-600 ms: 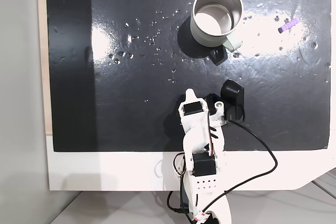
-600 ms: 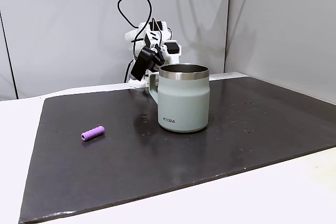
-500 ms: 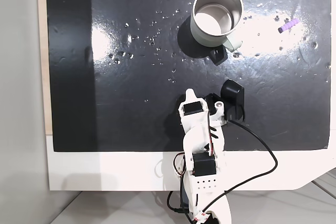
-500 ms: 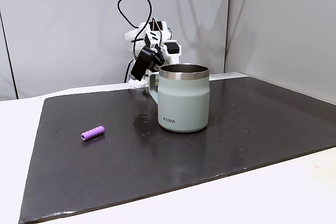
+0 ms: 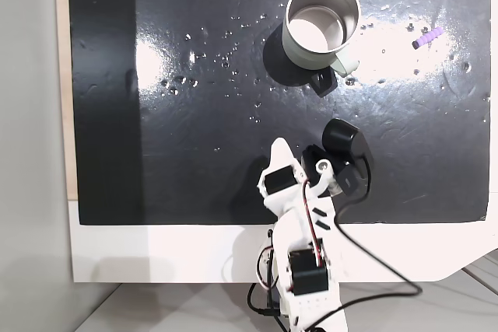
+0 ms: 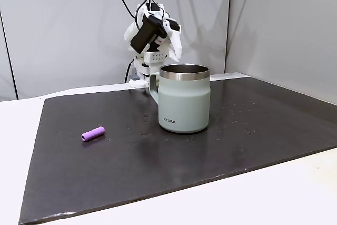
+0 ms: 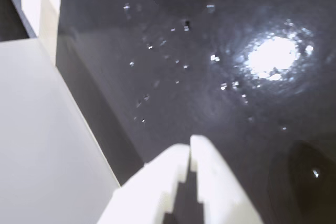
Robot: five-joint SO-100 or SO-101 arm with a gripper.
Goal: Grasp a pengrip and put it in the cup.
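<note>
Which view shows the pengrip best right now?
The fixed view from table level: the pengrip lies clear on the dark mat, its ribbed tube shape plain, left of the cup. In the fixed view from above it is a small lilac speck near the right edge.

Bright overhead light throws white glare patches on the wet black mat (image 5: pixel 194 114) covering my surface. The cup (image 5: pixel 321 22) casts a soft shadow to its left. My wrist view is blurred, my hand (image 7: pixel 190 148) overexposed and unfocused beside another glare spot.
</note>
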